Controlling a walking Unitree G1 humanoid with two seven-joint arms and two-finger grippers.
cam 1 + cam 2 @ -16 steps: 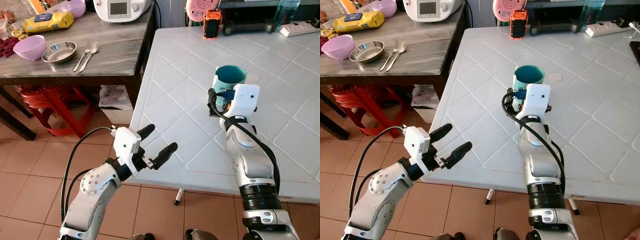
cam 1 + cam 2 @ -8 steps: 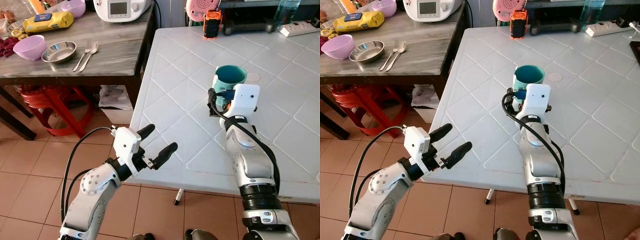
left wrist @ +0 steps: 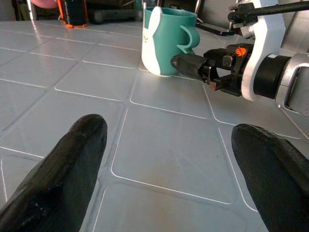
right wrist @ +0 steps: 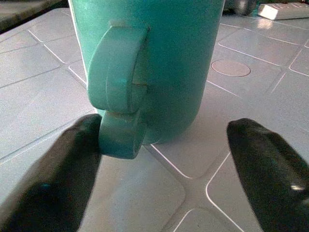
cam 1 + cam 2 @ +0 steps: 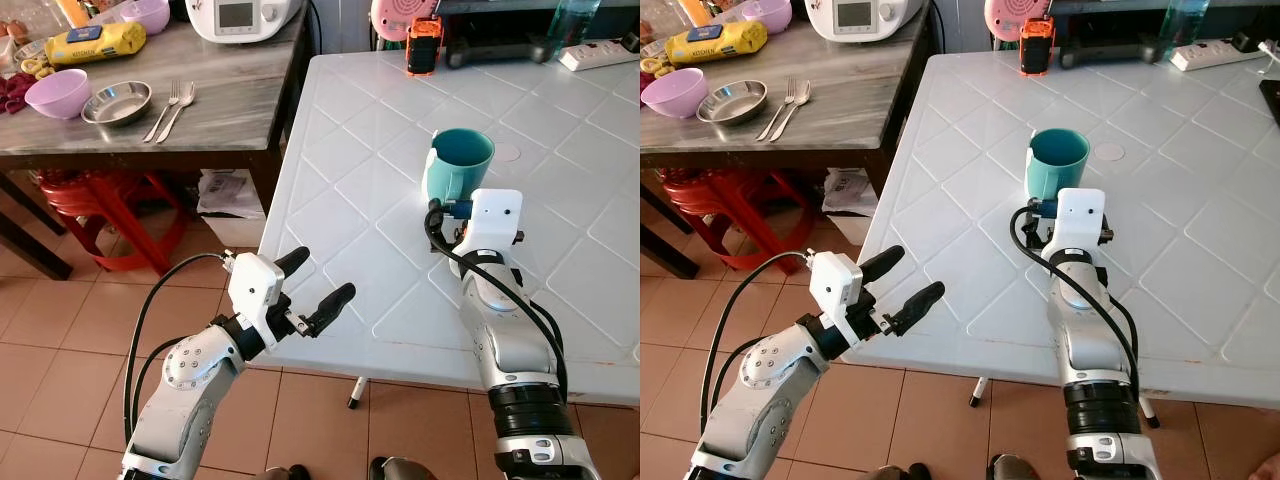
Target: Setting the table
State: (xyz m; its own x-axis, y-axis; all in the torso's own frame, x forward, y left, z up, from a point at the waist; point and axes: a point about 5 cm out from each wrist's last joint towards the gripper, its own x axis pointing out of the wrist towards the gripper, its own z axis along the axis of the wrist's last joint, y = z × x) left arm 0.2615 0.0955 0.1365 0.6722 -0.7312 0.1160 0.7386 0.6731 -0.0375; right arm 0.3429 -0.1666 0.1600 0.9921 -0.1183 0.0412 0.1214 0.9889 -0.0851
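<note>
A teal mug stands upright on the white table, its handle turned toward me. My right gripper is open just in front of the mug. Its fingers spread to either side of the handle, and one fingertip lies close beside the handle's base. The mug rests on the table by itself. My left gripper is open and holds nothing. It hovers at the table's near left edge, well short of the mug.
A dark wooden table to the left carries a fork, a spoon, a steel bowl, a purple bowl and a yellow package. A red stool stands beneath it. An orange device and a power strip sit at the white table's far edge.
My right gripper has drawn back from the mug toward me, leaving it standing free on the table. The left arm has not moved.
</note>
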